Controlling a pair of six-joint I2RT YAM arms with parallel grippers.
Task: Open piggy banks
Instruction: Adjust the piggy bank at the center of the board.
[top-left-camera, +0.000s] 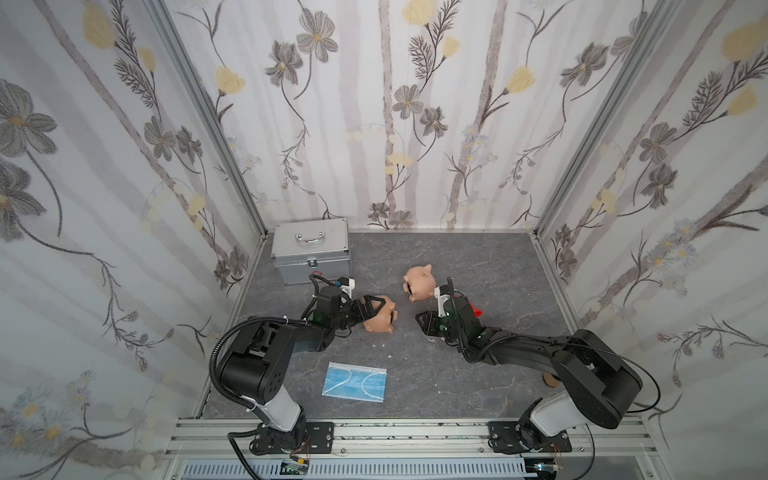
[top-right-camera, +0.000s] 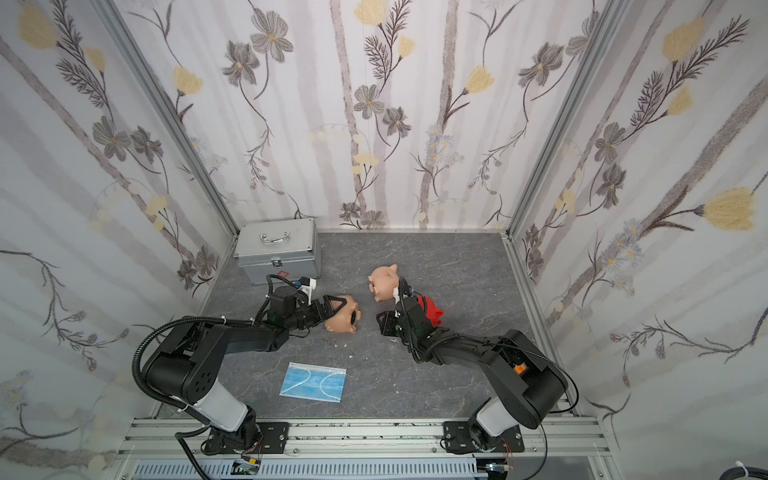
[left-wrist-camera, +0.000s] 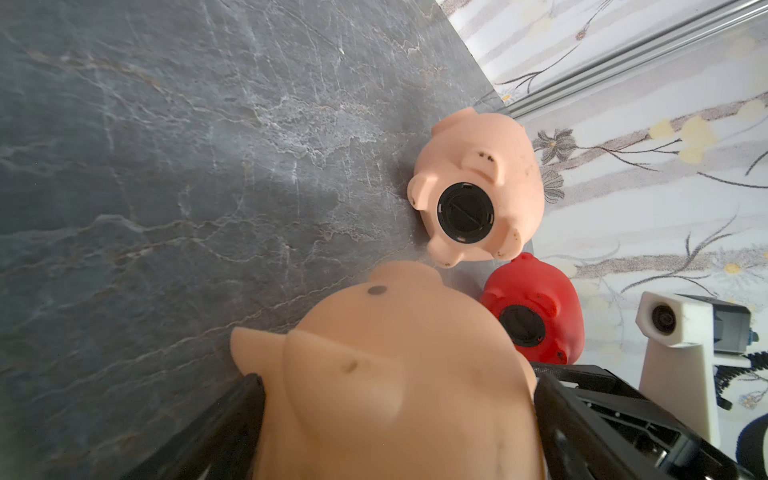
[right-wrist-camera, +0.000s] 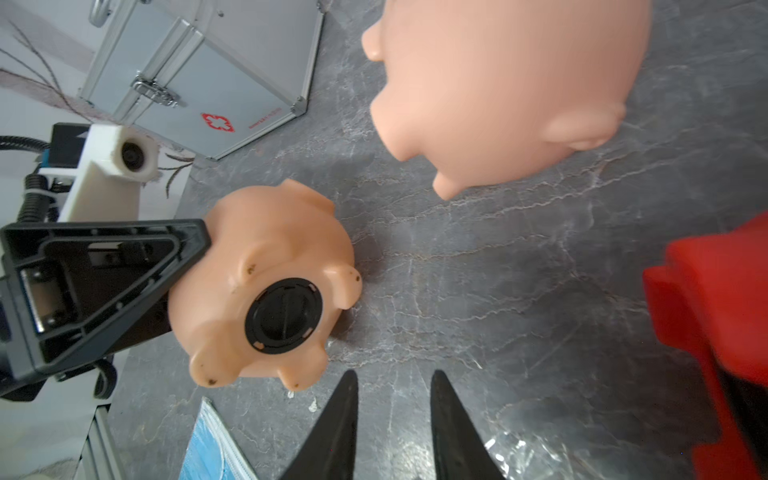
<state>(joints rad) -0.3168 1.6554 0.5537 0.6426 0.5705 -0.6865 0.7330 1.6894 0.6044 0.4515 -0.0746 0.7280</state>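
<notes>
**Item 1: held peach piggy bank** (right-wrist-camera: 266, 282). It lies on its side near the middle of the table (top-left-camera: 478, 257). Its black belly plug (right-wrist-camera: 284, 316) is seated and turned toward the right arm. The left gripper (top-left-camera: 372, 309) has its jaws spread wide, clasping the pig's flanks.

**Item 2: second peach piggy bank** (left-wrist-camera: 478, 183). It lies on its side farther back, apart from item 1, with its plug seated.

**Item 3: red piggy bank** (left-wrist-camera: 536, 307). It sits just beside the right wrist, which partly hides it in both top views. Its plug is seated.

**Right gripper** (right-wrist-camera: 395, 399). The jaws are narrow with nothing between them, and the tips stop short of item 1's plug.

**Status (judged).** 0 of 3 opened; the right arm looks to be approaching item 1's plug.

**Hazards (judged).**
- The narrow tips could miss the plug's central rib and skate off the smooth plastic.
- The round body could spin or squirt out of the wide clasp once the plug is twisted or pulled.
- The right wrist could knock item 3 as it moves.

**Non-task.** Silver first-aid case (top-left-camera: 309, 245) in the back corner; blue face mask (top-left-camera: 354, 381) at the front.
</notes>
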